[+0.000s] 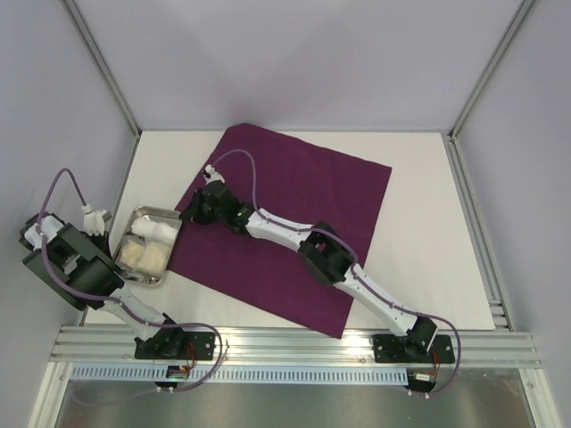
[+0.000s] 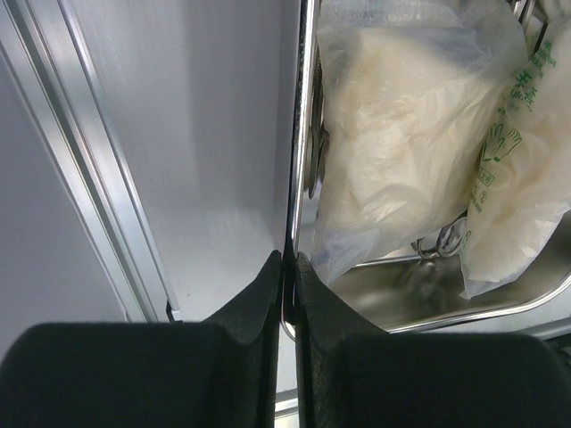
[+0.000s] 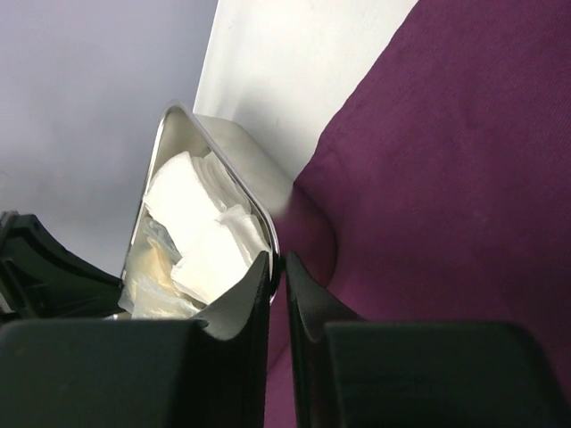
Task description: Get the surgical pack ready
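Tray [image 3: 254, 169] rim pinched by L fingers [image 2: 263, 294] and R fingers [image 3: 250, 294]; green print on bag [image 2: 526, 178] unreadable.

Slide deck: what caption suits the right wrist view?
Right gripper pinches the steel tray by its rim; white packets inside, purple drape alongside.

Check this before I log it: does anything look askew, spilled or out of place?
The surgical pack lies rotated, its edges diagonal to the table edges. The metal tray looks level, its packets inside; nothing spilled.

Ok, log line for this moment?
surgical pack: spread flat | left gripper: shut on metal tray rim | right gripper: shut on opposite rim | tray contents: packets
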Robot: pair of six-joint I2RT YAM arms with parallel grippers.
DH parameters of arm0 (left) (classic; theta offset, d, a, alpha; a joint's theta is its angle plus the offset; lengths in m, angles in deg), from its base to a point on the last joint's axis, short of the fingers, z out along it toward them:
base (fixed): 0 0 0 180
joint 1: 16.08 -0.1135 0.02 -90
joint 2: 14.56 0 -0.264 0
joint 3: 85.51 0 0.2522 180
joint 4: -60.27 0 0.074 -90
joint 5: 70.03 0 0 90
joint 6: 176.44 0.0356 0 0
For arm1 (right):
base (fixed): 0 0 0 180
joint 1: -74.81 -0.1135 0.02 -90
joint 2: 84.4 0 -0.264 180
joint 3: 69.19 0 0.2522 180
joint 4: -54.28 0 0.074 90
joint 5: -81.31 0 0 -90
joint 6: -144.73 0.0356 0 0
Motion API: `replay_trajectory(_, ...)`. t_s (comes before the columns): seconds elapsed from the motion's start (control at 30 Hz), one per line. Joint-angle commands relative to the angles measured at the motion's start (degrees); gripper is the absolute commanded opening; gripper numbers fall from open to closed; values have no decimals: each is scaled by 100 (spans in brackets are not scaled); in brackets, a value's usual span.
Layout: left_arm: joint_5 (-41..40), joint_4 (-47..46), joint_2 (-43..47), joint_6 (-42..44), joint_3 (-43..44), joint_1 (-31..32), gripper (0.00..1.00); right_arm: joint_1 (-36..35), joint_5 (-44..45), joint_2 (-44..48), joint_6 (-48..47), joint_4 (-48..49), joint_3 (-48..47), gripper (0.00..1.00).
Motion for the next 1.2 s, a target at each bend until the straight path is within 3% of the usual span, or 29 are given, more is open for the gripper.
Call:
replay_trajectory(0.0,339,-764,-87,-83,298,88,0,-59,-101,-103,327,114,-246,9)
replay_trajectory(0.1,339,-756,-87,-144,298,88,0,-59,-110,-86,406,158,-264,0)
replay_trajectory(0.53,172,-642,10,-874,702,88,0,-94,-251,485,732,211,-53,1)
replay_trajectory(0.77,224,-536,-113,-997,914,131,0,-103,-145,1109,960,219,1042,1)
replay_trajectory(0.87,224,-668,-122,-1014,808,202,0,-120,-49,1425,935,729,1458,0)
replay_trajectory(1.0,233,-747,-148,-1146,781,281,0,-147,-57,1452,645,440,1126,1)
replay_trajectory(1.17,295,-756,-131,-1120,650,509,0,-138,197,1785,618,439,1607,0)
